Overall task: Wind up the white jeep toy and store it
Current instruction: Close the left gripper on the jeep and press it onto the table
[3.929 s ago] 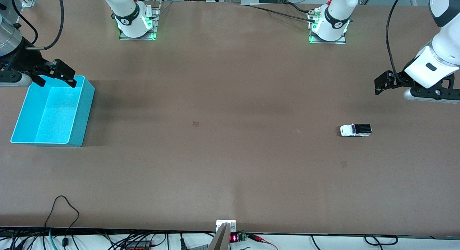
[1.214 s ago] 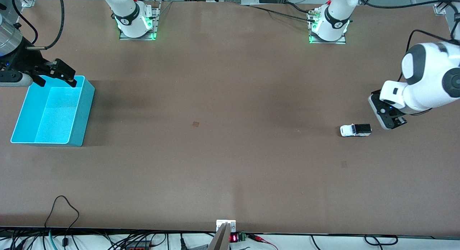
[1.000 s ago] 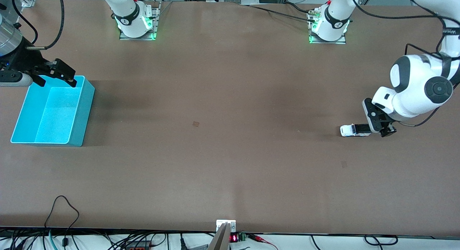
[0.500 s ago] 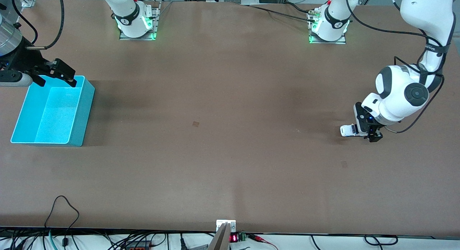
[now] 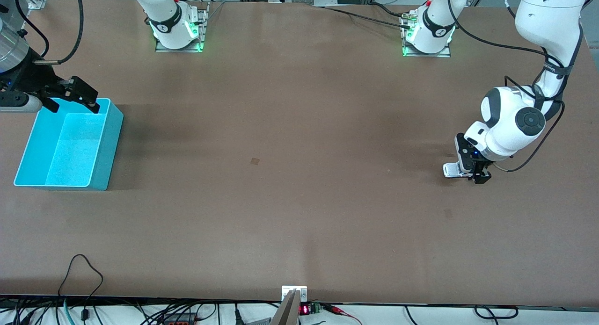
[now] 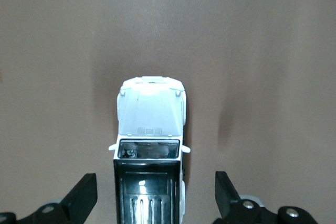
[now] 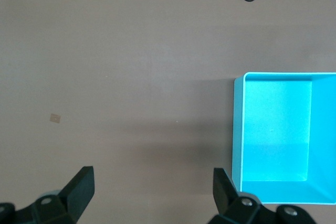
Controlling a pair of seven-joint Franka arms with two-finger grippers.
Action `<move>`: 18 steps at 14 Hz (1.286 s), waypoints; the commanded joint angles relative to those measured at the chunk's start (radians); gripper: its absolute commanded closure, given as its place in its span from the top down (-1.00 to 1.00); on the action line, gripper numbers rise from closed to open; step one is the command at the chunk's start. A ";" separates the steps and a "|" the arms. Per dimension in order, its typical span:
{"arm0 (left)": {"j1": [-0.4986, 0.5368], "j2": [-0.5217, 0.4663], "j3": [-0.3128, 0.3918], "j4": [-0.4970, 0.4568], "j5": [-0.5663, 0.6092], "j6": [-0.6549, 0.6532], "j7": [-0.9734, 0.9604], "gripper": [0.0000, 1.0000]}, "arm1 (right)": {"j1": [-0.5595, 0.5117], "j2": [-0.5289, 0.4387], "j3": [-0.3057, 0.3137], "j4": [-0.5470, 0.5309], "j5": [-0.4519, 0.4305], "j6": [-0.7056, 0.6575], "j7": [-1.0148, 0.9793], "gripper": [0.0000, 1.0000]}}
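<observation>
The white jeep toy (image 5: 451, 169) stands on the brown table toward the left arm's end, its black roof half hidden under the hand. In the left wrist view the jeep (image 6: 150, 145) lies between the two fingers with gaps on both sides. My left gripper (image 5: 471, 168) is open and straddles the jeep's black roof end, low over the table. My right gripper (image 5: 75, 99) is open and empty, waiting over the farther rim of the cyan bin (image 5: 27, 149). The right wrist view shows the empty bin (image 7: 237, 129) and bare table.
A small tan mark (image 5: 255, 161) lies mid-table. Cables and a small display (image 5: 306, 309) run along the table's nearer edge. The arm bases (image 5: 175, 30) stand at the farther edge.
My left arm has swung down from high over the table's end to the jeep, and its open fingers now straddle the roof end. The jeep and the right arm have not moved.
</observation>
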 commanded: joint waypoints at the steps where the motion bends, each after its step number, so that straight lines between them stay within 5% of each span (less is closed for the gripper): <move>1: 0.021 0.010 -0.004 0.001 0.020 0.018 0.023 -0.03 | 0.002 -0.014 -0.004 0.002 -0.004 -0.012 -0.010 1.00; 4: 0.011 0.011 -0.004 0.004 0.020 0.013 0.030 -0.45 | 0.002 -0.014 -0.004 0.002 -0.004 -0.012 -0.010 1.00; 14: 0.025 0.053 -0.004 0.021 0.020 0.012 0.099 -0.53 | 0.002 -0.014 -0.004 0.002 -0.004 -0.012 -0.010 1.00; 18: 0.112 0.063 -0.004 0.027 0.020 0.012 0.188 -0.52 | 0.002 -0.014 -0.004 0.002 -0.004 -0.012 -0.010 1.00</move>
